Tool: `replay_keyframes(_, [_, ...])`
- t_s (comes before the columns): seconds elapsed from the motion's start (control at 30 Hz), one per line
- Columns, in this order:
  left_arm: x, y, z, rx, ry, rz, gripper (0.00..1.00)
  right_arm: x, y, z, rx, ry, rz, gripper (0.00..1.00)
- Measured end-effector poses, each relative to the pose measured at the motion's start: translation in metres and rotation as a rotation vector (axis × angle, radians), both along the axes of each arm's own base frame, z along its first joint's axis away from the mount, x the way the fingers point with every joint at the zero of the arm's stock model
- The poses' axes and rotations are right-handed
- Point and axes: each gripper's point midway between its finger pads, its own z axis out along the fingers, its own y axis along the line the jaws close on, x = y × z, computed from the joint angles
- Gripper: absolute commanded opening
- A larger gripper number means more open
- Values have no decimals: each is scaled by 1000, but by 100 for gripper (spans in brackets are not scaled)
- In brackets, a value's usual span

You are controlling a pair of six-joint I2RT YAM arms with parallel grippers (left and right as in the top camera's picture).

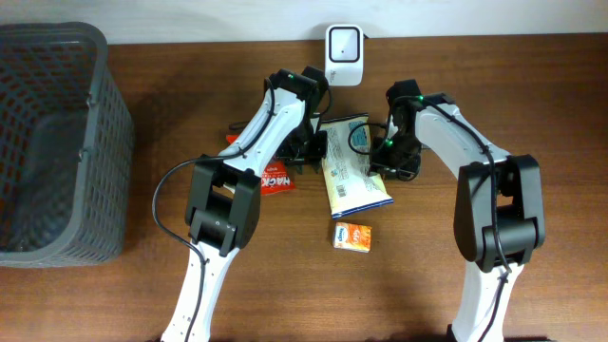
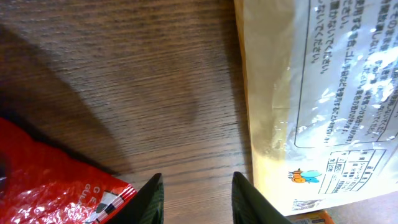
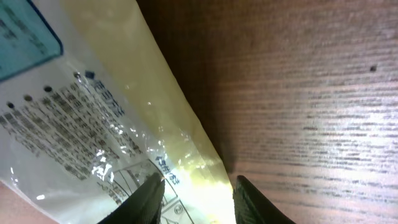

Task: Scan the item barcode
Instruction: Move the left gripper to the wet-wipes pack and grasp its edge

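Now, two pouches, one box, one scanner, left claw apart, right claw astride pouch, grip unclear.

The bag lies between scanner behind and small box before.

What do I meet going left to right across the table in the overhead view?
Grey basket → red snack packet → pale printed bag. The scanner and small orange box fall within the bag's span, so they are left out of the order.
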Motion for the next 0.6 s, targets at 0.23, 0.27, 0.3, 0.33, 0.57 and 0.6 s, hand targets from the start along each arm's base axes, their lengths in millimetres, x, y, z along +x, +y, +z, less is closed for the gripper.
replay_keyframes(0.23, [5, -2, -1, -5, -23, -1, 100, -17, -14, 21, -44, 89, 30, 63])
replay_keyframes(0.27, [8, -3, -1, -11, -32, 1, 99, -15, -18, 28, -52, 86, 34, 64])
replay_keyframes(0.3, [10, -5, -1, -21, -42, -1, 99, -13, -25, 39, -60, 85, 30, 64])
replay_keyframes(0.33, [12, -7, -1, -30, -49, 0, 99, -12, -31, 48, -67, 81, 26, 64])
replay_keyframes(0.57, [19, -22, -1, -117, -81, -39, 99, -16, -73, 120, -81, -24, -36, 70])
replay_keyframes(0.6, [20, -24, -1, -126, -82, -43, 99, -18, -76, 126, -82, -29, -46, 70])
